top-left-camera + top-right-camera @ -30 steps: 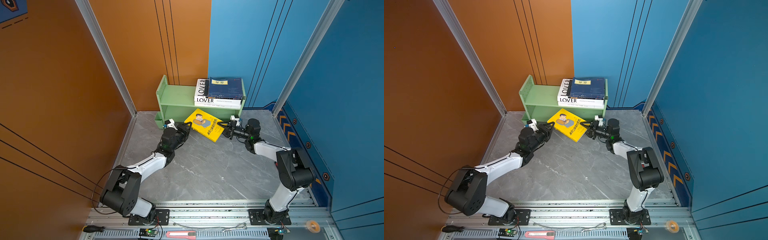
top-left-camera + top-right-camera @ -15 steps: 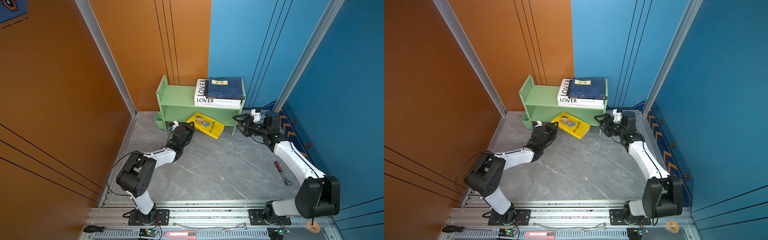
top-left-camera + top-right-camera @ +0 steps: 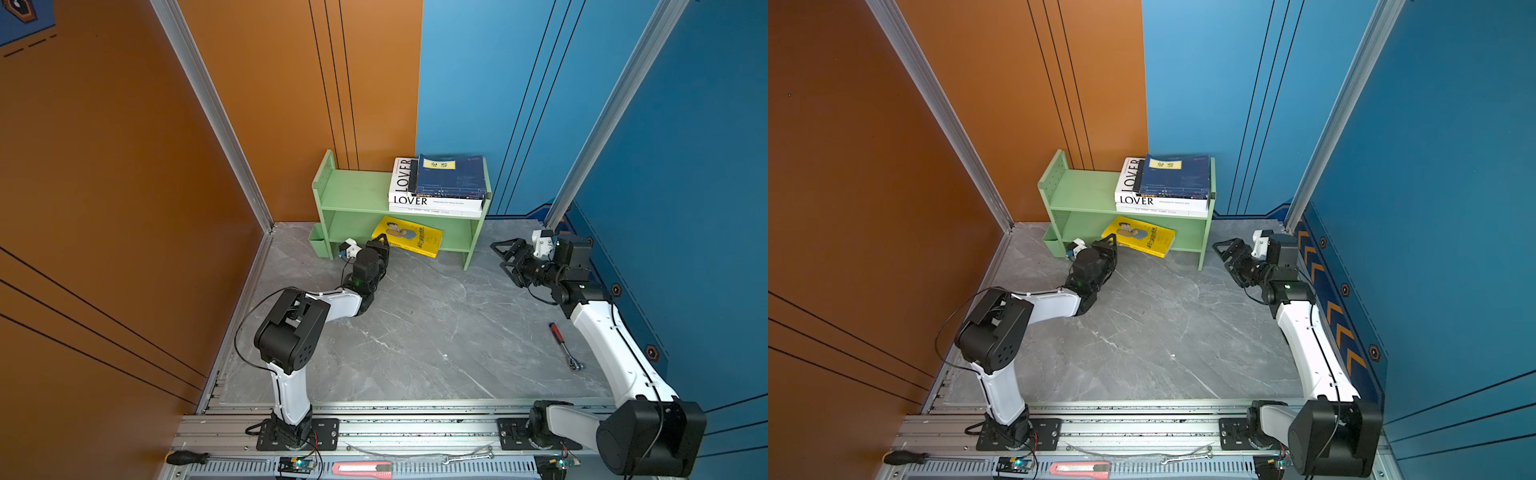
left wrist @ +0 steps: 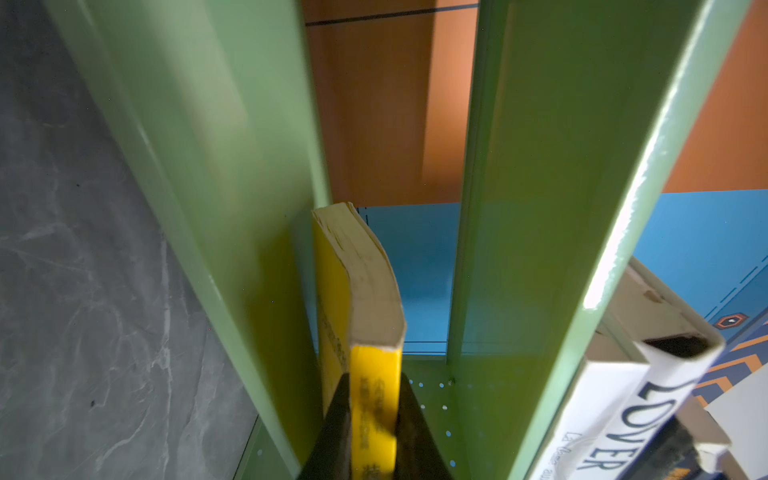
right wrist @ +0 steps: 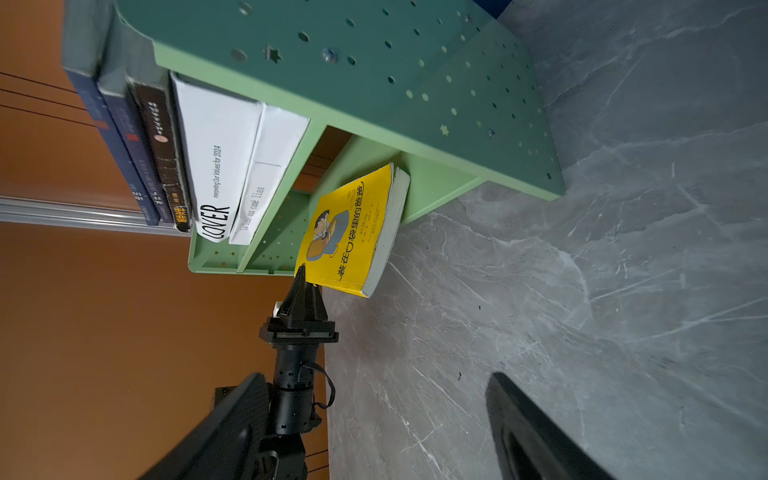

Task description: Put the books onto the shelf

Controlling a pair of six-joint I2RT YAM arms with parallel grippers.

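Left jaws: closed tight on a corner of the yellow book [image 3: 409, 237] at its spine end, one finger pressed on each cover; in the left wrist view the spine sits pinched between them.
Right jaws: spread wide, empty, touching nothing, high over the table [image 3: 415, 332] just off the right end of the shelf [image 3: 353, 191].
Yellow book: tilted, far part inside the lower tier, near part sticking out past the front edge.
Upper tier: flat stack at the right end, white "LOVER" book [image 3: 432, 201] low in it, navy book [image 3: 451, 176] on top.
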